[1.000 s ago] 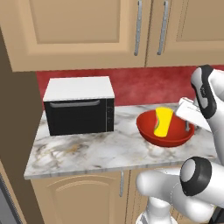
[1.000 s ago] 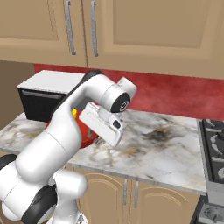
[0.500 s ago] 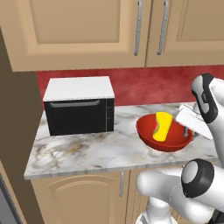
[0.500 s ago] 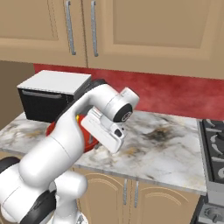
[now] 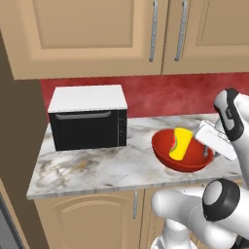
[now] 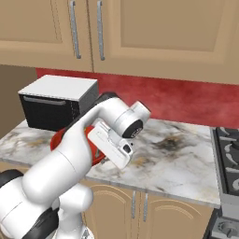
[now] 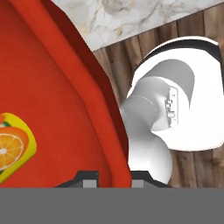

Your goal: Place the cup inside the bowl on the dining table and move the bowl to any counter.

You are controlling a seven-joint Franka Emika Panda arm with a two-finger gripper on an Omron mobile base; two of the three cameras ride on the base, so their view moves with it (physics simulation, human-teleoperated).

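Since 1 second ago, the bowl (image 5: pixel 182 151) is sitting lower and closer to the front edge of the tabletop (image 5: pixel 97 168), with the arm carrying it down and outward. In the left base view, the red bowl is resting or hovering just over the marble, right of the black microwave (image 5: pixel 87 118), and whether it is touching the surface cannot be told. The cup (image 5: pixel 179 143) is lying tilted inside the bowl, its yellow side showing an orange-slice print in the hand view. The hand (image 7: pixel 113 177) is pinching the bowl's rim at its right side, 1 fingertip (image 7: pixel 89 178) inside the wall and 1 outside, the jaws narrowly parted around it. In the right base view the arm is covering most of the bowl.
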